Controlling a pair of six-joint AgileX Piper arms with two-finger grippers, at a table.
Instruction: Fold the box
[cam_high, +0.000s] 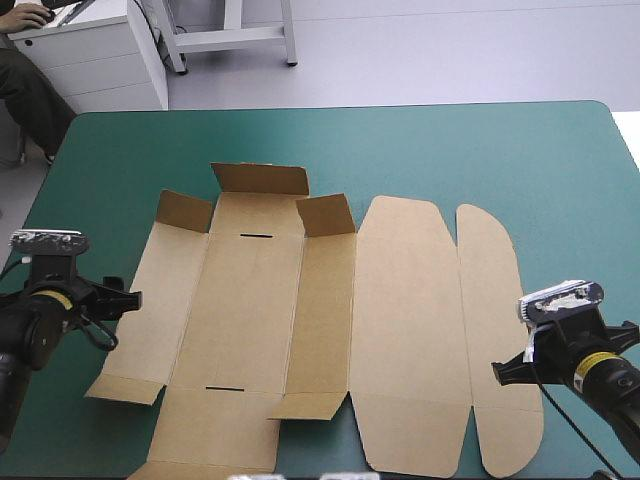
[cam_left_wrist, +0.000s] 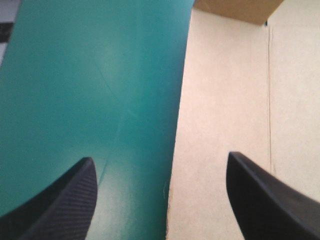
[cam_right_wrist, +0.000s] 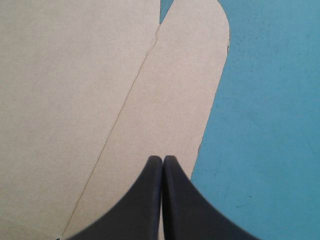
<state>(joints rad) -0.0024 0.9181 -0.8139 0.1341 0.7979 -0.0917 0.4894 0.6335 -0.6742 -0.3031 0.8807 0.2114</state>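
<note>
Teal-green table cover (cam_high: 470, 150) free along far and right edges, flat brown cardboard box (cam_high: 400, 330) filling the middle, its far flaps (cam_high: 262, 179) upright

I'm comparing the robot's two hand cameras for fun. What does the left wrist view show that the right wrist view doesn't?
Only the left wrist view: the left gripper is open, its black fingers apart. The straight side edge of the box runs between them, with a raised flap ahead.

Only the right wrist view: the right gripper is shut into one point over the rounded end flap and its crease.

Both: the brown box lying on the teal-green cover.
</note>
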